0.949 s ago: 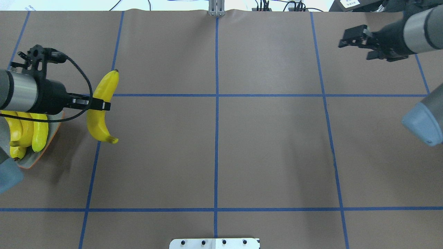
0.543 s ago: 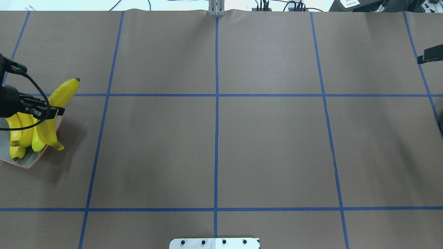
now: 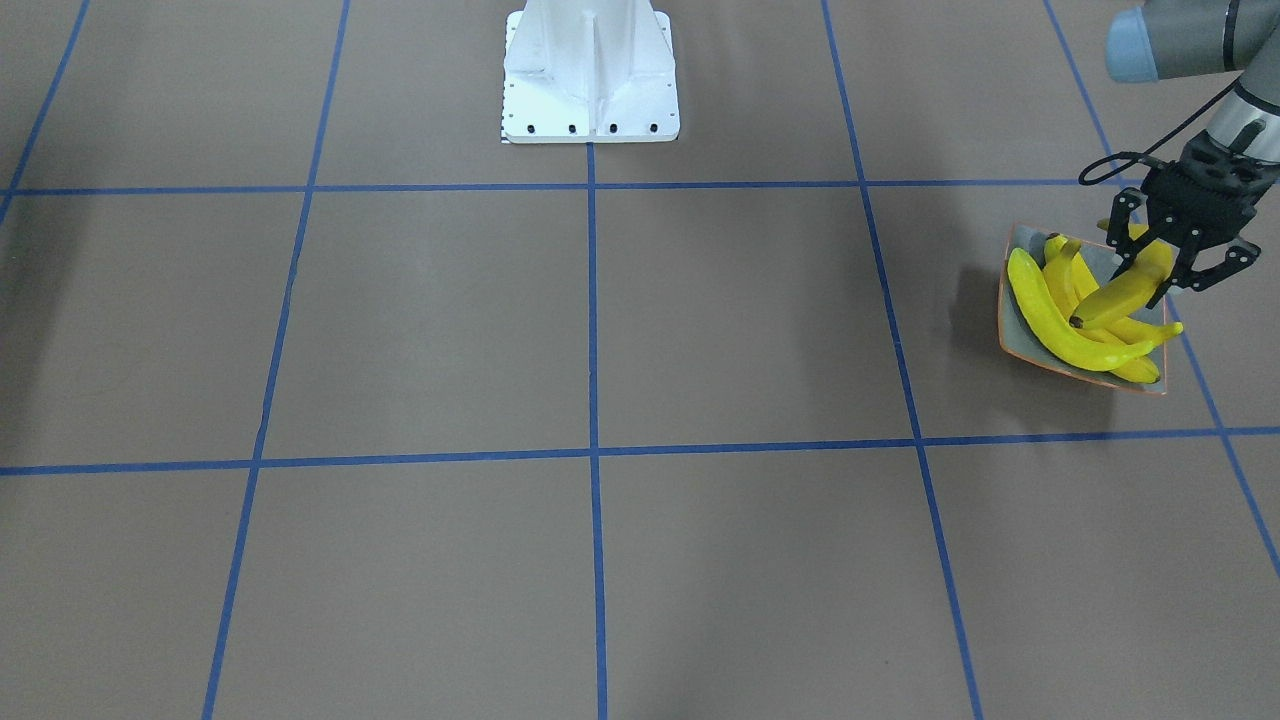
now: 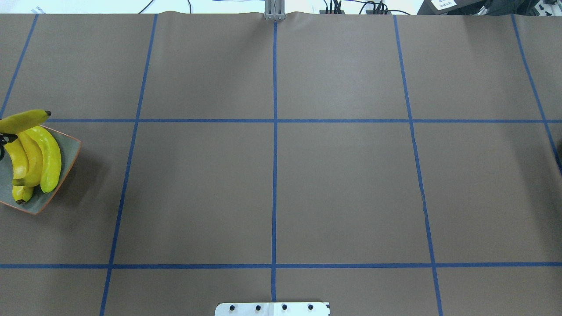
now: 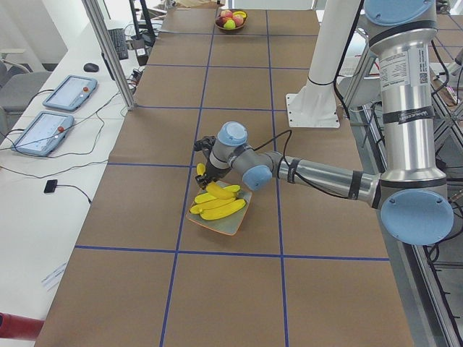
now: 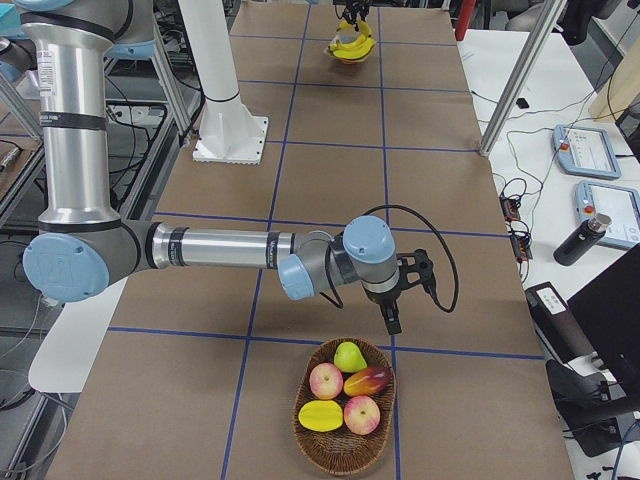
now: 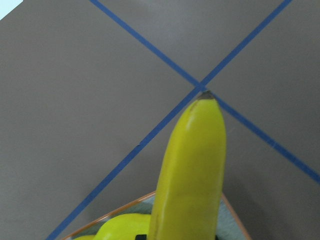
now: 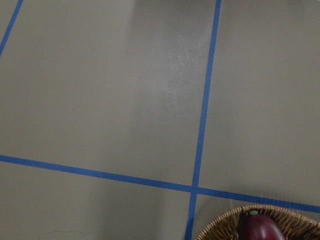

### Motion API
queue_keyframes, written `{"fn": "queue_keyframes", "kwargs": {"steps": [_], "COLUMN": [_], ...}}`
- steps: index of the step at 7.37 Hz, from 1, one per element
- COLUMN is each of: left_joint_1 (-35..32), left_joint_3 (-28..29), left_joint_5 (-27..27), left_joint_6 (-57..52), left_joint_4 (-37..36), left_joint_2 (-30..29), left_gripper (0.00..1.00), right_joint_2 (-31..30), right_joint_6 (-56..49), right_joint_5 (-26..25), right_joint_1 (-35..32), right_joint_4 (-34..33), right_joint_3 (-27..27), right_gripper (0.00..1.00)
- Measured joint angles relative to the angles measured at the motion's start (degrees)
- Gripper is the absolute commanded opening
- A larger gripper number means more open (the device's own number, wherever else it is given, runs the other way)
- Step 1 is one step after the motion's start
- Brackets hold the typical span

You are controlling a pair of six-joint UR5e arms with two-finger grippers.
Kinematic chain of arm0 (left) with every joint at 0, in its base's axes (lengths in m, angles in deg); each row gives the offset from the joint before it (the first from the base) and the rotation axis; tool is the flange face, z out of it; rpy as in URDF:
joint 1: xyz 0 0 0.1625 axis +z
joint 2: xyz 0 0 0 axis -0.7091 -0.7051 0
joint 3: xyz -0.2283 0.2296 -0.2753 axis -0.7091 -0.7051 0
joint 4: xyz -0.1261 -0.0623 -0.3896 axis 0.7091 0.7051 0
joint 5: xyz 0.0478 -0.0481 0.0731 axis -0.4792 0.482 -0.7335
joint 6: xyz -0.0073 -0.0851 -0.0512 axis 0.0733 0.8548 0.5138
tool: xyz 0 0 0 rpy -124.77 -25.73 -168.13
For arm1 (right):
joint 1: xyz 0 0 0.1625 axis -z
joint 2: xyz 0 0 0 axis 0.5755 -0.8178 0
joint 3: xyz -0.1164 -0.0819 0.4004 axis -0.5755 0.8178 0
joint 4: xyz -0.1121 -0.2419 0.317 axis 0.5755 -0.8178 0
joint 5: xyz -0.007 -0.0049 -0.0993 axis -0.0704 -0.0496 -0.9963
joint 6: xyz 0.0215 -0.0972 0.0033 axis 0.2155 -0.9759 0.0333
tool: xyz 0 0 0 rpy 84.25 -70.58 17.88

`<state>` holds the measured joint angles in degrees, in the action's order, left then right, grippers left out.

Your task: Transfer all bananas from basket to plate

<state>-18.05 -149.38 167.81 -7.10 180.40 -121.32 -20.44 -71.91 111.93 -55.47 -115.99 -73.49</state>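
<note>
Three yellow bananas (image 3: 1060, 325) lie side by side on the square grey plate (image 3: 1004, 330) with its orange rim, at the table's far left edge in the overhead view. A fourth banana (image 3: 1125, 290) slants across them, and my left gripper (image 3: 1160, 278) is shut on its middle just above the plate. In the left wrist view that banana (image 7: 192, 165) juts forward over the plate's corner (image 7: 231, 220). The wicker basket (image 6: 318, 440) stands at the other end of the table. My right gripper (image 6: 393, 312) hangs just beyond its rim; it is wide open.
The basket holds apples, a pear (image 6: 349, 356) and a mango. A dark red fruit (image 8: 260, 229) shows in it in the right wrist view. The robot's white base (image 3: 590, 75) stands at mid-table. Blue tape lines grid the brown table. Tablets and cables lie on side benches.
My left arm has carried the banana leftward from beside the plate to over it, leaving the overhead view. The right arm has withdrawn to the right, out of that view.
</note>
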Motion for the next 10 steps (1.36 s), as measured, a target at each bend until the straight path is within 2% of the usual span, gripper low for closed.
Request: {"fn": "queue_keyframes", "kwargs": {"steps": [1, 2, 4, 5, 8, 9, 10], "left_joint_1": [0.0, 0.0, 0.1, 0.2, 0.2, 0.2, 0.2], "left_joint_3": [1.8, 3.1, 4.3, 4.6, 4.8, 4.8, 4.7], "left_joint_5": [-0.1, 0.0, 0.7, 2.0, 5.7, 6.0, 6.2], "left_joint_6": [-1.9, -3.3, -4.4, -4.5, -4.5, -4.5, -4.4], "left_joint_4": [0.3, 0.5, 0.2, 0.1, 0.4, 0.4, 0.4], "left_joint_2": [-0.4, -0.7, -1.1, -1.3, -1.4, -1.4, -1.5], "left_gripper": [0.00, 0.12, 0.50, 0.61, 0.72, 0.89, 0.99], "right_joint_2": [-0.1, -0.1, -0.1, 0.0, 0.0, 0.0, 0.0], "right_joint_6": [-4.2, -7.2, -9.2, -9.4, -9.5, -9.5, -9.5], "right_joint_5": [0.2, 0.3, 0.3, 0.2, 0.1, 0.1, 0.1], "right_joint_1": [-1.4, -2.7, -3.6, -3.8, -4.0, -4.0, -4.1], "right_joint_4": [-0.1, -0.1, -0.2, -0.2, -0.2, -0.2, -0.2], "right_joint_3": [1.5, 2.6, 3.3, 3.4, 3.4, 3.4, 3.4], "right_gripper": [1.00, 1.00, 1.00, 1.00, 1.00, 1.00, 1.00]}}
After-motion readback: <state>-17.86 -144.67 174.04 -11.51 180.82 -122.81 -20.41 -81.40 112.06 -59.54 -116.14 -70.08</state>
